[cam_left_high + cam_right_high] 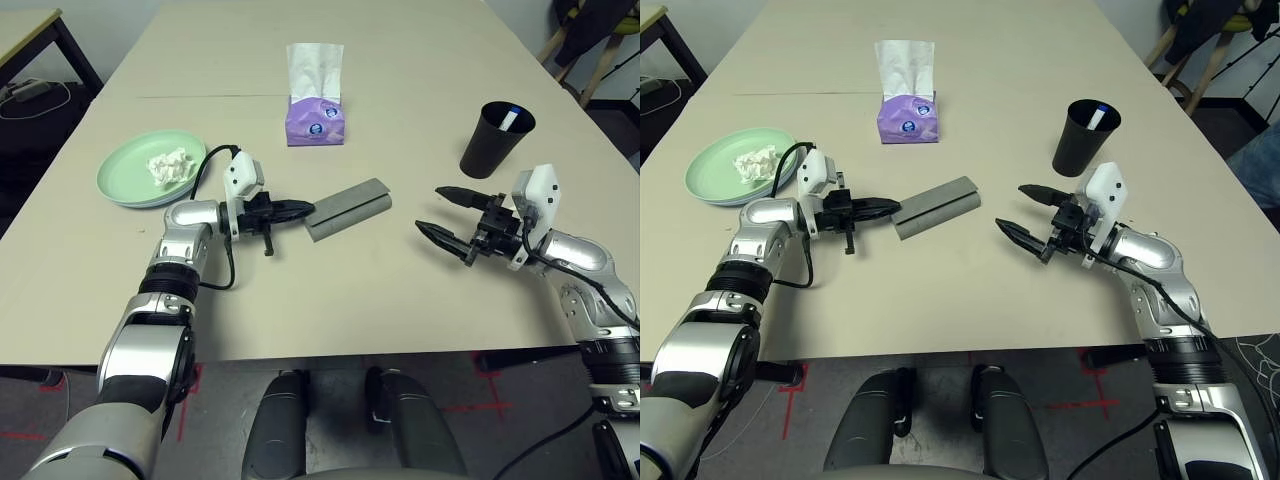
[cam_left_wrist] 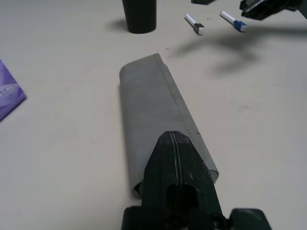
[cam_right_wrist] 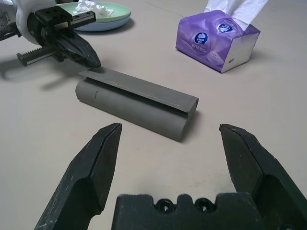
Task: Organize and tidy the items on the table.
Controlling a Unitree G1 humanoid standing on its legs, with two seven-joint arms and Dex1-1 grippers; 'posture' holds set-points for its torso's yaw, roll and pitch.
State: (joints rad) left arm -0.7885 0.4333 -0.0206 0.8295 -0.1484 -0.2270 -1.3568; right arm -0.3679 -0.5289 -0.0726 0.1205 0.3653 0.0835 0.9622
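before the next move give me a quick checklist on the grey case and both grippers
1. Left gripper jaws shut: ok, closed to a thin line in the left wrist view.
2. Left gripper at the near end of the long grey glasses case: ok; whether it pinches the flap or just touches it, cannot tell.
3. Right gripper jaws open: ok, spread wide and empty.
4. Right gripper lined up with the case: ok, the case lies across the gap between the jaws in the right wrist view, some way ahead.
5. Case flap closed: not fully, its edge stands a little off the body.
6. Tissue box clear of the case: ok, bare table between them.
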